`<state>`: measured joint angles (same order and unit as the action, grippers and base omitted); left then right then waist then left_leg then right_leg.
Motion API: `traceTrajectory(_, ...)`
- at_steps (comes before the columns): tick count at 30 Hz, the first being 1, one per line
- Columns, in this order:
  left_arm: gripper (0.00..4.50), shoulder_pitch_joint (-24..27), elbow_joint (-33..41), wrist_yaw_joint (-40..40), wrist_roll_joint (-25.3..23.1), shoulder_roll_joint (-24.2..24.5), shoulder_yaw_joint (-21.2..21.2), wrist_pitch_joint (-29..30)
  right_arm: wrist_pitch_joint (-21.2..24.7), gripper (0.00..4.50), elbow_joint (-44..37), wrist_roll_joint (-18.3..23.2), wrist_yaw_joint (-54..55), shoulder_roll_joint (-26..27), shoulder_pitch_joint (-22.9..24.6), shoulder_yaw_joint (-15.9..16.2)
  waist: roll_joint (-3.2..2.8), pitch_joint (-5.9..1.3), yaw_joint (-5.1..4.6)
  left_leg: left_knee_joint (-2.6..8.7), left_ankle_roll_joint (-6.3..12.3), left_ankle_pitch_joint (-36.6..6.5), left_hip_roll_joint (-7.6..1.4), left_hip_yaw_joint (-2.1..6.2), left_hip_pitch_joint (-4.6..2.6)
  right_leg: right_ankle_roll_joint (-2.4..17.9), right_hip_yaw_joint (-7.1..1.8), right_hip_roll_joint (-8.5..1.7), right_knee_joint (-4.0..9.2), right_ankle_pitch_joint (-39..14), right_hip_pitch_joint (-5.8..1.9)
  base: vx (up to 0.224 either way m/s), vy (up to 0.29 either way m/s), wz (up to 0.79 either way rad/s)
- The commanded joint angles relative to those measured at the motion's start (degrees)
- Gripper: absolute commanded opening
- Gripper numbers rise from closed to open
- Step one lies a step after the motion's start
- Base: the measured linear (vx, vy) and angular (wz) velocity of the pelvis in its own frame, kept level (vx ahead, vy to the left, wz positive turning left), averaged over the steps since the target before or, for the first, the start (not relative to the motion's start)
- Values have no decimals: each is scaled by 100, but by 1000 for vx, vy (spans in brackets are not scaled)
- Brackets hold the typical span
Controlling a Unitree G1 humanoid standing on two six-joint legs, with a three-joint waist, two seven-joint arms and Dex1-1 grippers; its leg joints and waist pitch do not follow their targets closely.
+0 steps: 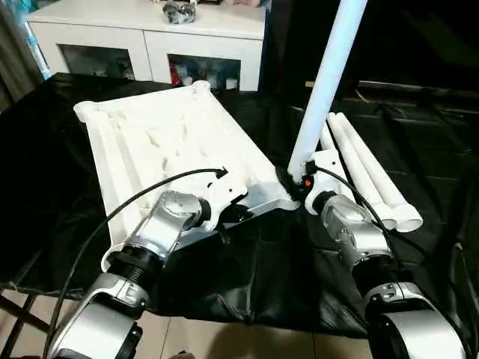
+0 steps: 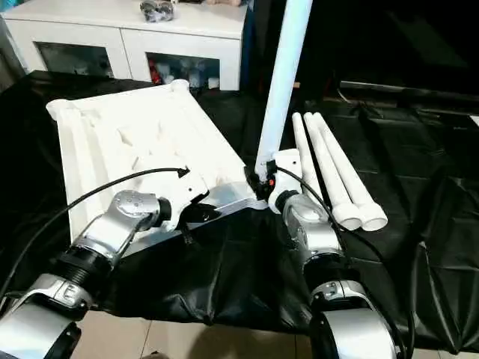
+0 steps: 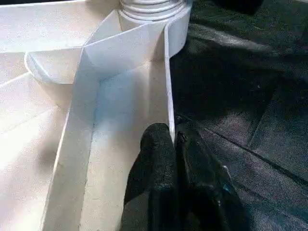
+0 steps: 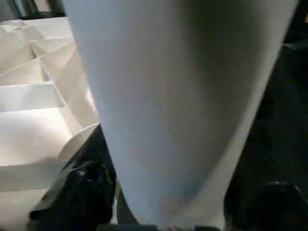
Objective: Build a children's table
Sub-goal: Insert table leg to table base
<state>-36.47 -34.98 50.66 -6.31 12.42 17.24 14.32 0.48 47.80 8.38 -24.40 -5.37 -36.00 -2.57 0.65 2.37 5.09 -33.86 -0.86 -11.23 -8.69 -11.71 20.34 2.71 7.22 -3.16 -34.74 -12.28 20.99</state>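
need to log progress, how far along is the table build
Early. The tabletop lies underside up on the black cloth. The right gripper holds one leg upright at the near right corner socket, while the left gripper pinches the top's rim. Three legs lie on the cloth, unfitted.

The white rectangular plastic table top looks smooth with a ribbed underside, the long white tube legs smooth and faintly glossy, the black cloth over the worktop wrinkled and slightly shiny, and the forearms brushed silver metal.
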Motion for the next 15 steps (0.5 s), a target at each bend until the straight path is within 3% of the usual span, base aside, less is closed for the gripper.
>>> traceTrajectory(1, 0, 5, 181, 260, 85, 16, 147, -440, 101, 340, -33, -11, -587, 67, 139, 311, -55, -242, -14, 457, 66, -1417, -656, 354, -65, 825, -567, -868, 591, -1688, -168, 0, 0, 0)
traceTrajectory(7, 0, 73, 223, 817, 250, 288, 99, -822, 189, 346, -539, 63, -1472, -293, 264, 495, -54, -244, 11, 431, 185, -1229, -649, 330, -49, 864, -571, -859, 558, -1478, -191, 0, 0, 0)
traceTrajectory(12, 0, 118, 76, 1529, 445, 509, 117, -1299, 201, 346, -827, 41, -2207, -665, 437, 660, -59, -303, 46, 381, 427, -604, -655, 308, 7, 991, -533, -813, 409, -493, -205, 0, 0, 0)
traceTrajectory(15, 0, 122, 16, 1729, 525, 549, 105, -1375, 246, 346, -963, 62, -2494, -772, 514, 724, -61, -310, 57, 362, 530, -500, -670, 293, 9, 1089, -526, -817, 369, -176, -188, 0, 0, 0)
